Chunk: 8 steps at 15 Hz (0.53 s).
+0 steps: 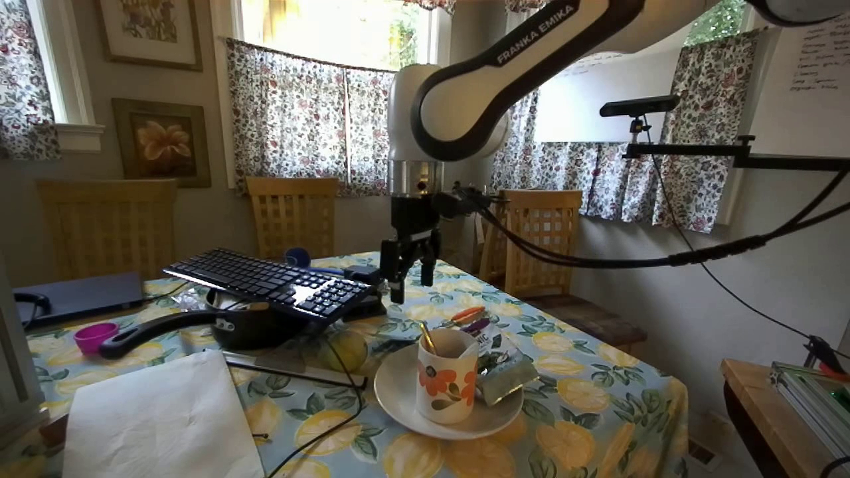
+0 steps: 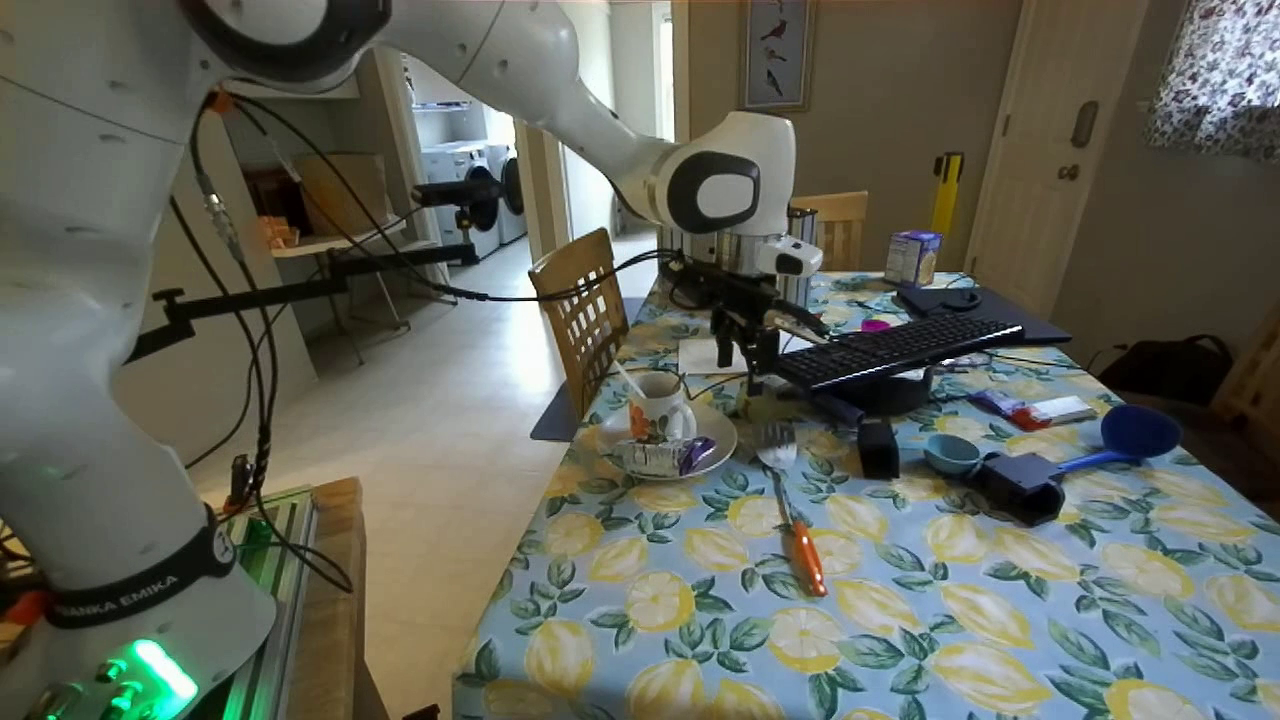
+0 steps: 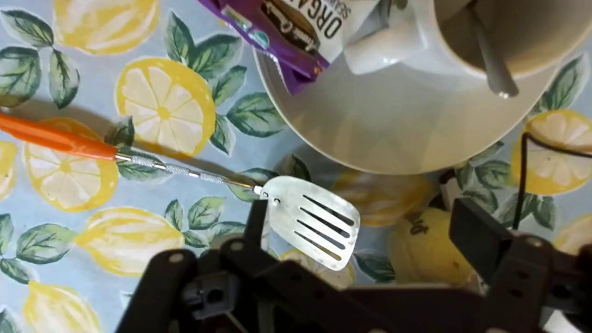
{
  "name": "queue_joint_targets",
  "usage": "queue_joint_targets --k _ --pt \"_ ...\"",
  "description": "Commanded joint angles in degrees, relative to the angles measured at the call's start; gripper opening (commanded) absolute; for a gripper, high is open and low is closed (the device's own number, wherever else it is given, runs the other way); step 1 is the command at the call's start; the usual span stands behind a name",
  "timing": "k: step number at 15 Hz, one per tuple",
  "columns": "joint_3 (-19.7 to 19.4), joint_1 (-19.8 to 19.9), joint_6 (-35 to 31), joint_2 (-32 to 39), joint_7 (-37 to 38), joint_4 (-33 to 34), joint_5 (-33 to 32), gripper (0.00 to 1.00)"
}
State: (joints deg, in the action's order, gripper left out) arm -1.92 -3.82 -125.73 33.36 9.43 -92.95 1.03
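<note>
Slotted metal spatula with an orange handle (image 3: 289, 206), lying on a pale blue, lemon-printed tablecloth (image 3: 266, 148) beneath the black two-fingered gripper (image 3: 363, 226), which we see spread and holding nothing. We judge the spatula light and stiff, its thin blade slick and hard to pinch from the tablecloth; the thicker handle seems the better hold. Beside the blade we mark a white ceramic plate (image 3: 393, 148) and a yellow rounded object (image 3: 428, 249); a long black keyboard (image 1: 265, 279) ends near the gripper. Room looks freer around the handle.
</note>
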Motion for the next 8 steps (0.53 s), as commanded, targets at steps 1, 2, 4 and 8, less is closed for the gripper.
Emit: queue_joint_targets --k 1,2,4,8 --pt "-1.32 -3.09 6.92 5.55 4.88 8.57 -4.82 1.00" --pt "-0.30 -1.63 1.70 2.92 3.41 3.50 -2.93 1.00" --pt "-0.33 -2.50 4.61 4.33 4.05 5.77 -3.71 1.00" --pt "-0.69 -2.51 5.31 4.57 4.11 6.69 -3.85 1.00"
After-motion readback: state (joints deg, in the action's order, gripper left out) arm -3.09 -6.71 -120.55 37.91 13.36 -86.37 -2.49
